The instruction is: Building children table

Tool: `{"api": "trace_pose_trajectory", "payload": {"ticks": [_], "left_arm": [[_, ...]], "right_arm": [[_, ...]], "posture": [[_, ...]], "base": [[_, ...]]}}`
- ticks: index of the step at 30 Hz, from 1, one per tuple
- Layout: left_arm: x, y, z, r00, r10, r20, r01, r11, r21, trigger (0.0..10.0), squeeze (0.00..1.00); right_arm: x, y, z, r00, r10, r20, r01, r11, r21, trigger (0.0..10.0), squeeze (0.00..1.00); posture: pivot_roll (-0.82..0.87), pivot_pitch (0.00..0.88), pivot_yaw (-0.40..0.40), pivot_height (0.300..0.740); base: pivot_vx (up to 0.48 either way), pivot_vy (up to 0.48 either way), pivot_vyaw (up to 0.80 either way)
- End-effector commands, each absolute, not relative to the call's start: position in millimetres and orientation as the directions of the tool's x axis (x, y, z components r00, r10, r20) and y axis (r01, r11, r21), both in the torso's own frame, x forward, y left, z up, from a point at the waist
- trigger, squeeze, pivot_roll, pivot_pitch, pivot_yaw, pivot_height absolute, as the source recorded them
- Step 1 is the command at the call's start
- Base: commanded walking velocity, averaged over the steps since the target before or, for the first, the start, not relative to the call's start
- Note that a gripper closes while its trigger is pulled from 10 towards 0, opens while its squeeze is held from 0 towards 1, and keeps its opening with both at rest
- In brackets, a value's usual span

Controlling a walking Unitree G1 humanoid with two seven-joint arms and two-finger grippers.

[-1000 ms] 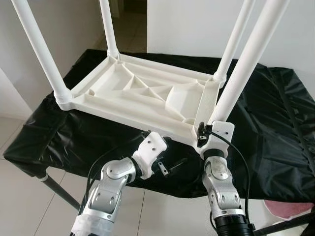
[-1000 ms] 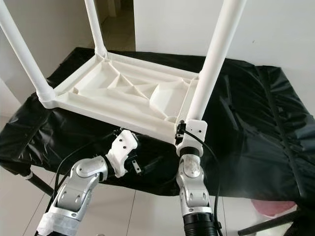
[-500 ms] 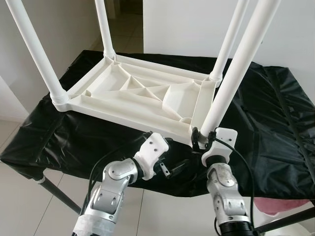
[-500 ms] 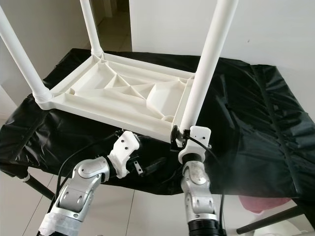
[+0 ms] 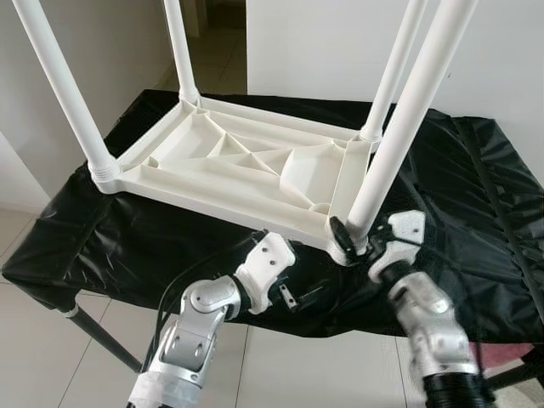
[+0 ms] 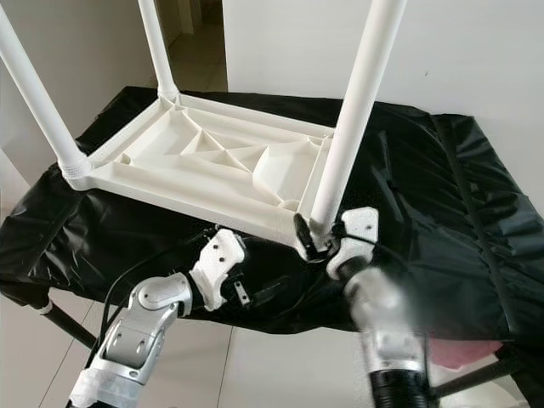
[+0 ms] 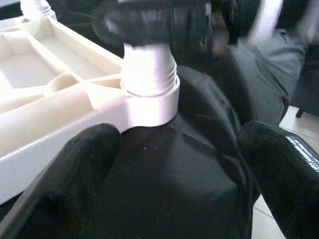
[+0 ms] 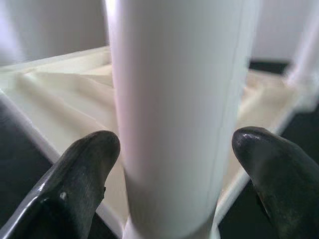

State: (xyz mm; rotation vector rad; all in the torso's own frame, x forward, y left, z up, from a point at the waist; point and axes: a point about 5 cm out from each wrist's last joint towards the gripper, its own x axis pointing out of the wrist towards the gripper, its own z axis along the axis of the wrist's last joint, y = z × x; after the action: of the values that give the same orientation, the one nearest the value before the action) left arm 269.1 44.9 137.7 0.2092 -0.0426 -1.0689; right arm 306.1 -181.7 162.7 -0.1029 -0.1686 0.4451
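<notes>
Now right tool [image 5: 350, 242] swung rightward, spread around table leg [image 5: 399, 127]; left tool [image 5: 299, 293] spread.

No readable text, labels, brands or numbers anywhere.

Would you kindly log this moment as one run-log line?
right gripper: around near-right table leg base | left gripper: open, idle | table: inverted on black cloth
</notes>
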Motion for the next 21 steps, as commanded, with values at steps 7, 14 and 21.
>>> {"api": "trace_pose_trajectory", "payload": {"ticks": [7, 14, 21], "left_arm": [[279, 47, 141, 0.626, -0.779, -0.030, 0.766, 0.607, 0.212, 10.0, 0.00], [280, 51, 143, 0.638, -0.770, -0.023, 0.756, 0.619, 0.213, 10.0, 0.00], [280, 53, 141, 0.641, -0.767, -0.028, 0.753, 0.621, 0.220, 10.0, 0.00]], "right_arm": [[316, -178, 153, 0.817, 0.577, 0.024, -0.560, 0.801, -0.212, 4.2, 0.00], [314, -181, 146, 0.793, 0.609, -0.024, -0.599, 0.772, -0.213, 0.0, 0.00], [318, -186, 145, 0.791, 0.612, -0.026, -0.604, 0.772, -0.200, 10.0, 0.00]], "posture": [[-0.05, 0.038, -0.020, 0.740], [-0.05, 0.042, -0.023, 0.740], [-0.04, 0.048, -0.022, 0.740]], "base": [[0.000, 0.000, 0.00], [0.000, 0.000, 0.00], [0.000, 0.000, 0.00]]}}
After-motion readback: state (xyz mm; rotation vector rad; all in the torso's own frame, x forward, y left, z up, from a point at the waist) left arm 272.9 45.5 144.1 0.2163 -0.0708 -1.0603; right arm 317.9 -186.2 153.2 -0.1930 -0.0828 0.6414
